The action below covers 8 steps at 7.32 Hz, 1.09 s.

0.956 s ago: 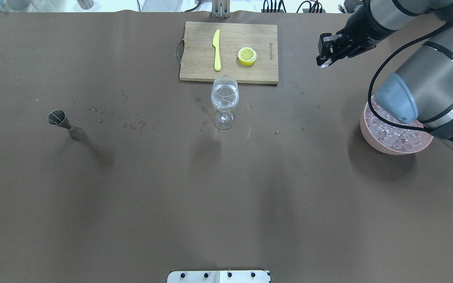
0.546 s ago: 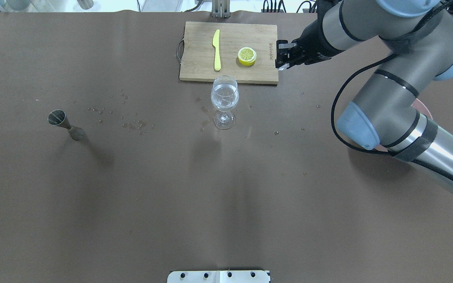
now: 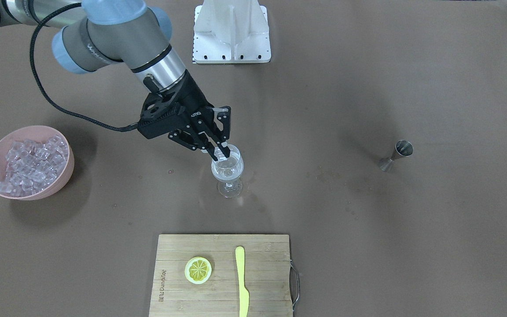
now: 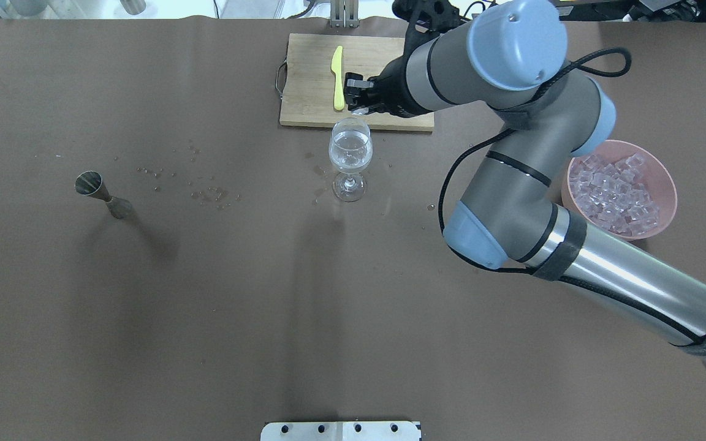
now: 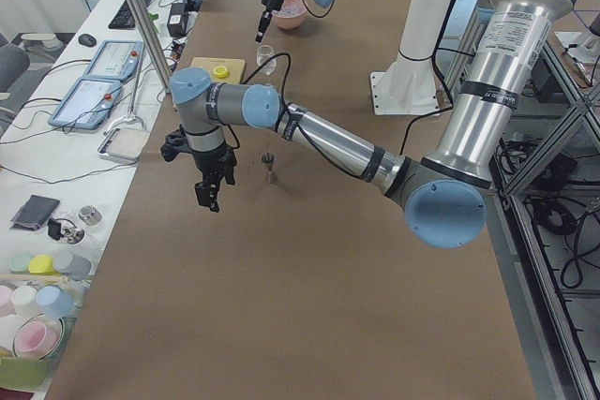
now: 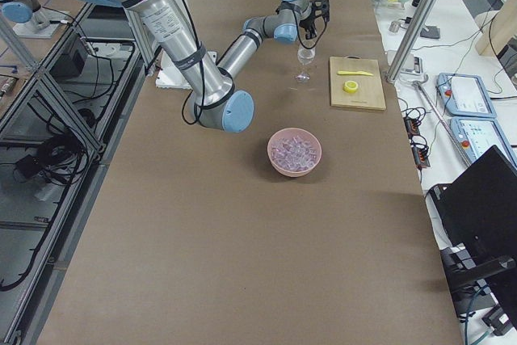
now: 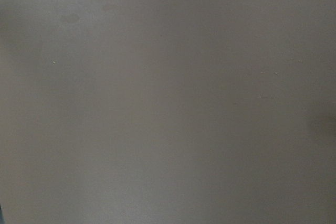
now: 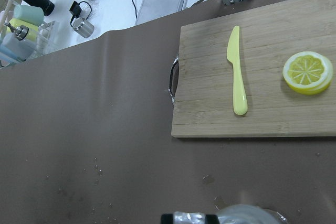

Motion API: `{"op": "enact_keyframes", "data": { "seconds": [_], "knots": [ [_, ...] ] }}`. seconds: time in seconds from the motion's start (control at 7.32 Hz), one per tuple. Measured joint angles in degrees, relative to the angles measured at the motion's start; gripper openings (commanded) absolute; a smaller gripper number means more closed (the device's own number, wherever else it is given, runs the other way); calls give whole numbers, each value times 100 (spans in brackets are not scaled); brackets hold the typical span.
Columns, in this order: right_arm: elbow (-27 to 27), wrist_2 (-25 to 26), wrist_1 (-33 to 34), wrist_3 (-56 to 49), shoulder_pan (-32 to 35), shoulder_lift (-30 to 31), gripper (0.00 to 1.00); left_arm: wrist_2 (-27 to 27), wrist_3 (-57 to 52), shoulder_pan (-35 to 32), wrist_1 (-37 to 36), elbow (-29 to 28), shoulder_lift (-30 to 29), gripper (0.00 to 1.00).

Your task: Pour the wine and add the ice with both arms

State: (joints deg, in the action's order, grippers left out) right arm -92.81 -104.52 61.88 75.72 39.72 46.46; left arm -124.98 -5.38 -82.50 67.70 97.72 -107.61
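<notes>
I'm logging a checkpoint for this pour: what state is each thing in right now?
wine glass: upright, part-filled with wine.
right gripper: shut on an ice cube, above the glass.
left gripper: open.
bowl: upright, full of ice.
jigger: upright.
knife, lemon slice: lying flat on the cutting board.

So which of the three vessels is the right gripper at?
The wine glass, mid-table: the right gripper hangs at its rim, pinching an ice cube. The pink bowl and metal jigger stand far off to either side.
</notes>
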Motion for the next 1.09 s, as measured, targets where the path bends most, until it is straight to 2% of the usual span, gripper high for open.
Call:
{"op": "enact_keyframes", "data": {
  "seconds": [0.27,0.96,1.09],
  "knots": [
    [89,-4,-34,68,-67,-76,0,-53,-12,-9,28,-8,35,98],
    [-89,-404,-16,24,121,169,0,-56,1,-15,33,-8,42,98],
    [-93,-447,4,60,166,168,59,-59,6,-18,42,-7,44,98]
  ]
}}
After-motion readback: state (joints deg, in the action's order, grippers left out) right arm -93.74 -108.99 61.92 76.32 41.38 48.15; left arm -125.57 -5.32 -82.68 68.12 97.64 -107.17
